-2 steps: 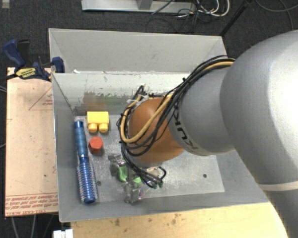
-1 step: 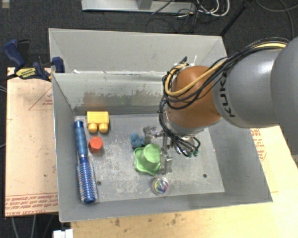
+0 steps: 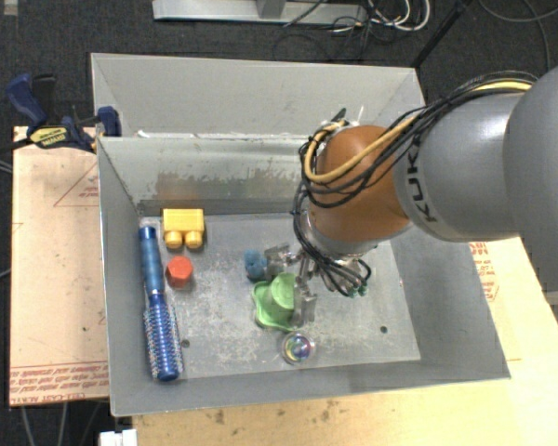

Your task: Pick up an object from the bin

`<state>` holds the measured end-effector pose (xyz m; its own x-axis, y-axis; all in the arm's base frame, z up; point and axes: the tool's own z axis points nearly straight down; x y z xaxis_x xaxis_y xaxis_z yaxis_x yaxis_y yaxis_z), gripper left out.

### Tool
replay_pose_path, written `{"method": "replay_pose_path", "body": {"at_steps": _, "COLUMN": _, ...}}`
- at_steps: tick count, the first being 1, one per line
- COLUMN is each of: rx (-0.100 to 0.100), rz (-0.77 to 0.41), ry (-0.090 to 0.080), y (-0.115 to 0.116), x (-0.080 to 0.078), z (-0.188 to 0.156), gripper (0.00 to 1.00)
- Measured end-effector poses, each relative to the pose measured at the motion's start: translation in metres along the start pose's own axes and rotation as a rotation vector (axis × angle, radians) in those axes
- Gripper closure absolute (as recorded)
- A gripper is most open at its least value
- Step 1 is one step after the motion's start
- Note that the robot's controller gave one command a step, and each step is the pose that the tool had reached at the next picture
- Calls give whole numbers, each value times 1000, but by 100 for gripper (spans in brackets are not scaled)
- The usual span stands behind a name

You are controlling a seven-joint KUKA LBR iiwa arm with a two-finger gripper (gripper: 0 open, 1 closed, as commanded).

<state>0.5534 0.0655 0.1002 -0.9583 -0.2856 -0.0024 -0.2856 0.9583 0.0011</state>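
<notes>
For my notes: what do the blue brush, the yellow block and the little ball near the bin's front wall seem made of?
Blue brush: likely plastic, glossy, a highlight running along its handle. Yellow block: probably hard plastic, even colour, rounded studs, slight sheen. Little ball: glass or clear plastic, judging by bright glints and a see-through look; which one is unclear.

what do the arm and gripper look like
The arm is a thick, rounded silver-grey tube with dark KUKA lettering on its side. Its wrist wears a smooth orange-brown dome cover, with yellow and black cables looped over the top. Below it sits the small grey metal gripper, with thin dark wires beside it.
</notes>
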Motion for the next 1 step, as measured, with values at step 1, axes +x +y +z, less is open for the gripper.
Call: {"method": "replay_pose_path", "body": {"at_steps": 1, "rx": 0, "rz": 46, "ry": 1, "y": 2, "x": -6, "z": 3, "gripper": 100}}
